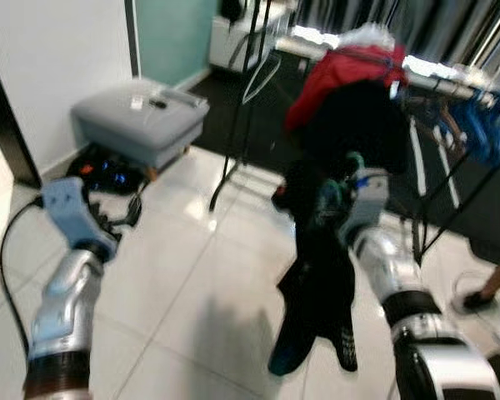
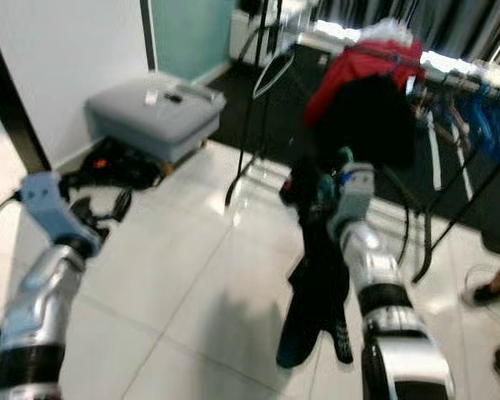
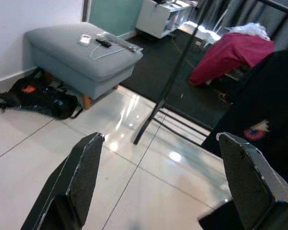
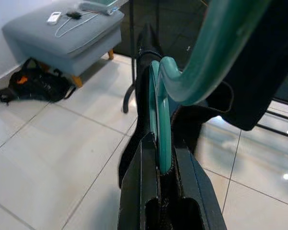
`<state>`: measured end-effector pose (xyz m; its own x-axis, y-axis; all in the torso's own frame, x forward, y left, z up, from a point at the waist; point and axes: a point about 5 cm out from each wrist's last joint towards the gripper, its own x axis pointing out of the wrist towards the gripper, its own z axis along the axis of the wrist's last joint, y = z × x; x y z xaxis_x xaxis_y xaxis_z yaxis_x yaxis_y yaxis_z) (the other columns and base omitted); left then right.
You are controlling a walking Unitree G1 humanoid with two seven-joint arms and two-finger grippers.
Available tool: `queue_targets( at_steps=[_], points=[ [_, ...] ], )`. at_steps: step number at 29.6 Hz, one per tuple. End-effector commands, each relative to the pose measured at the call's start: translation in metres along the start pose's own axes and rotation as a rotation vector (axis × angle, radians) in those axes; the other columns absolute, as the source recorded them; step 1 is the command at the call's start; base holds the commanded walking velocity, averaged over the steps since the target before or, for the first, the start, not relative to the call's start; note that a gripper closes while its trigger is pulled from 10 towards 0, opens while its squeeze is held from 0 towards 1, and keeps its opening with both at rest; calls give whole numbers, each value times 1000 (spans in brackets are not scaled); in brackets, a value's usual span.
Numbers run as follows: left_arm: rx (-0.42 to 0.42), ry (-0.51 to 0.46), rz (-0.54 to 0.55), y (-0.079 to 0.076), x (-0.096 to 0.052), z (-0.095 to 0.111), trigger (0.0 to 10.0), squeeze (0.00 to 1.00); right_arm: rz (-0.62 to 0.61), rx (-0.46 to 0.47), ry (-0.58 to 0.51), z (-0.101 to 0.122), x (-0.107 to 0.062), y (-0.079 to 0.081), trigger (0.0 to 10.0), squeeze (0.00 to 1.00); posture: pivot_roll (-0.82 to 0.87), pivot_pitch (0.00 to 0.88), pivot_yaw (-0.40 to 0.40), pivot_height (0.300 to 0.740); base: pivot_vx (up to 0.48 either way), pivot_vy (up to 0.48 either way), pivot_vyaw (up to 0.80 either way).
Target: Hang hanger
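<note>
A white tiled floor [image 1: 192, 292] spreads across the room, with a clothes rack [image 1: 450, 83] at the far side carrying a black garment [image 1: 342, 71] and blue items. A grey footstool [image 1: 137, 121] stands by the wall, a black bag [image 3: 38, 96] on the floor just beside it. A black garment [image 1: 317, 283] hangs from a green hanger [image 4: 161, 129], held up in front of the rack, above the floor. The right gripper [image 4: 163, 167] is clenched on the hanger's neck, its hook curving up beyond the fingers. The left gripper [image 3: 158, 182] is raised to the left, near the footstool, fingers [image 3: 86, 167] spread wide and holding nothing.
</note>
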<state>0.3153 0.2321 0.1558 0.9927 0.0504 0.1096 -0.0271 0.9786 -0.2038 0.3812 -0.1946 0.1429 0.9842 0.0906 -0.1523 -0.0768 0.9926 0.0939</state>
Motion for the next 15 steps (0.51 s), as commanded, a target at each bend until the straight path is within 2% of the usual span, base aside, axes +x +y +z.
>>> queue_targets(
  at_steps=[1, 6, 11, 15],
  points=[
    [3, 10, -44, -9, 2, -4, 10000, 0, -48, 12, -5, -2, -3, -13, 10000, 0, -18, 42, -123, 740, 480, 0, -800],
    [32, 0, -63, -11, 1, -5, 10000, 0, -53, 15, -14, -3, -2, -13, 10000, 0, -17, 43, -113, 740, 480, 0, -800],
    [40, -9, -69, -10, -12, -6, 10000, 0, -30, -15, -38, -4, -4, -9, 10000, 0, -19, 43, -109, 740, 480, 0, -800],
    [71, -13, -92, -16, -23, -7, 10000, 0, -6, -48, -52, -6, -10, -8, 10000, 0, -20, 51, -110, 740, 480, 0, -800]
  ],
)
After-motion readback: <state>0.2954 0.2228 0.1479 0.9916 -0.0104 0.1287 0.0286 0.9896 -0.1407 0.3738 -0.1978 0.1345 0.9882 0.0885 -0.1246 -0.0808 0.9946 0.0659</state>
